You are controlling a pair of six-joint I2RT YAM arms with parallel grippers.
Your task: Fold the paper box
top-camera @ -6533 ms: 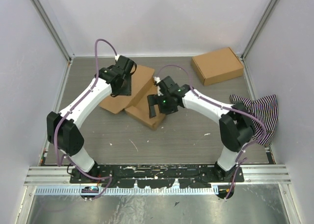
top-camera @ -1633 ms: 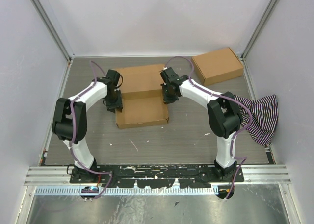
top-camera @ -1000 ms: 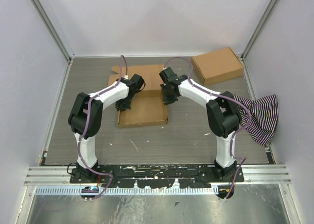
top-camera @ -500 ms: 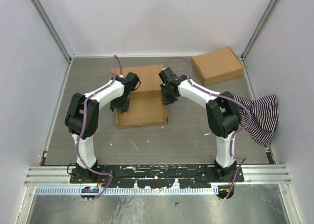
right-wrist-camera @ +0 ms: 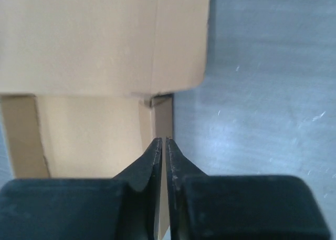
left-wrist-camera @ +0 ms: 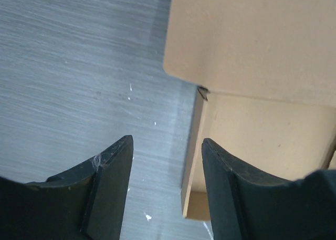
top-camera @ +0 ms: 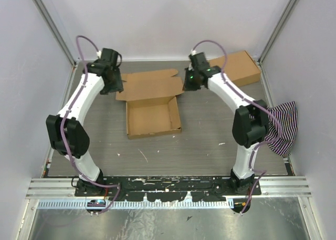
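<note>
The paper box (top-camera: 153, 119) sits mid-table as an open shallow tray, its lid flap (top-camera: 149, 85) laid back flat toward the far wall. My left gripper (top-camera: 114, 86) hovers at the lid's left corner. In the left wrist view it (left-wrist-camera: 167, 145) is open, holding nothing, with the box's left wall edge (left-wrist-camera: 190, 161) showing below the gap. My right gripper (top-camera: 189, 85) is at the lid's right corner. In the right wrist view it (right-wrist-camera: 161, 141) is shut to a hairline, above the box's right wall (right-wrist-camera: 164, 114), gripping nothing.
A flat closed brown carton (top-camera: 232, 70) lies at the back right, just behind the right arm. A black-and-white striped cloth (top-camera: 277, 122) is bunched against the right wall. Enclosure walls close in the table on three sides.
Both grippers have swung back from the box's side walls to the lid's far corners. The left jaws have opened. The box now shows as an open tray.
</note>
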